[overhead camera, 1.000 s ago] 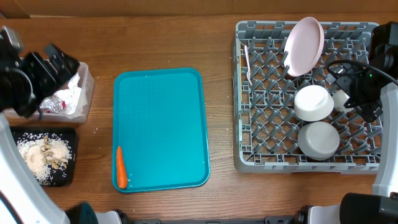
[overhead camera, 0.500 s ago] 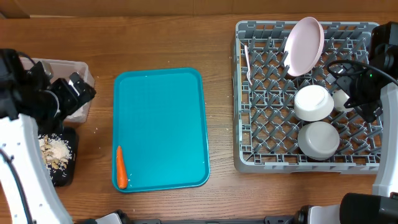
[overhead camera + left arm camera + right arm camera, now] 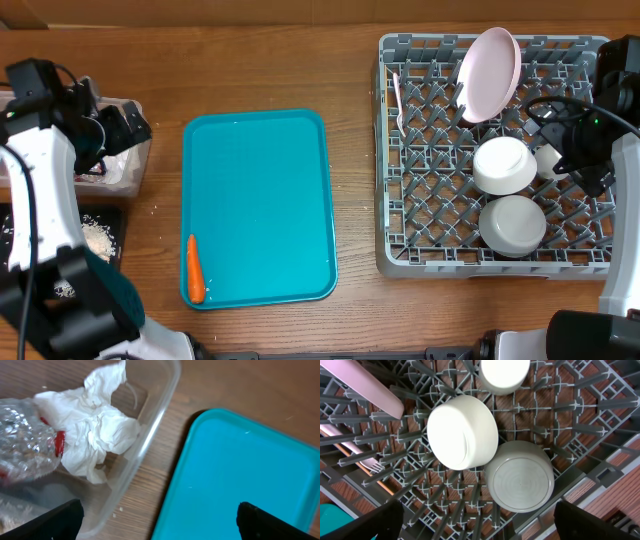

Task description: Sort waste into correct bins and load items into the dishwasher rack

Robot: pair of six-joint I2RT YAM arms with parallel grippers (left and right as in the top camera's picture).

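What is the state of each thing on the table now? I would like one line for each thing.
left gripper, open, empty
right gripper, open, empty
clear tub, holds napkin and foil wrapper
black tray, holds food scraps
teal tray, holds one carrot piece
rack, loaded
plate, standing on edge in rack
far bowl, bottom up, tilted
near bowl, bottom up
cup, in rack, beside far bowl
fork, lying in rack
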